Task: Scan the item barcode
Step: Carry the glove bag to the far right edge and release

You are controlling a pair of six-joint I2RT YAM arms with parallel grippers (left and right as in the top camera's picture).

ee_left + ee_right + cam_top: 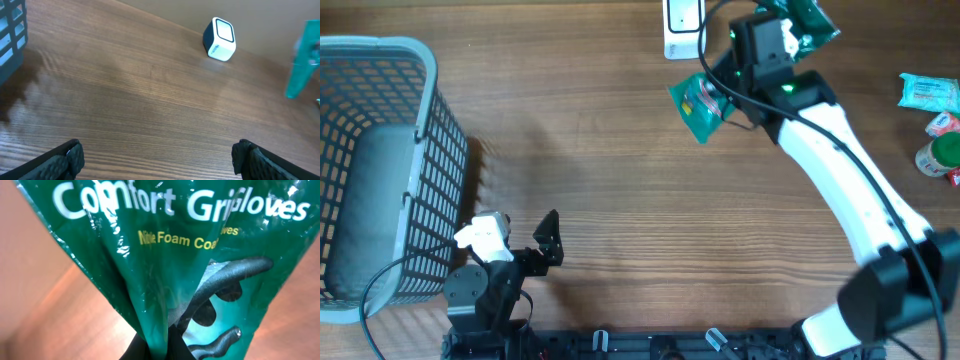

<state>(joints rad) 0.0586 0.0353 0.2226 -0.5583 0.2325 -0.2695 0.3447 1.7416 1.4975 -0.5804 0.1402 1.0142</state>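
Observation:
My right gripper [159, 352] is shut on a green plastic pack of gloves [165, 255], pinching a gathered fold of the bag; the pack fans out and fills the right wrist view. From overhead this gripper [788, 28] is at the far edge, with the green pack [812, 18] at its tip, just right of the white barcode scanner [680, 25]. The scanner [220, 39] also shows in the left wrist view, with a blurred green pack [300, 60] upright to its right. My left gripper [548, 240] [157, 157] stands open and empty at the near left.
Part of the same green pack shows below the scanner beside the right arm; I cannot tell if it rests on the table. A grey mesh basket [430, 150] [12, 30] stands at the left. A pale packet [928, 92] and small containers [942, 150] lie at the right edge.

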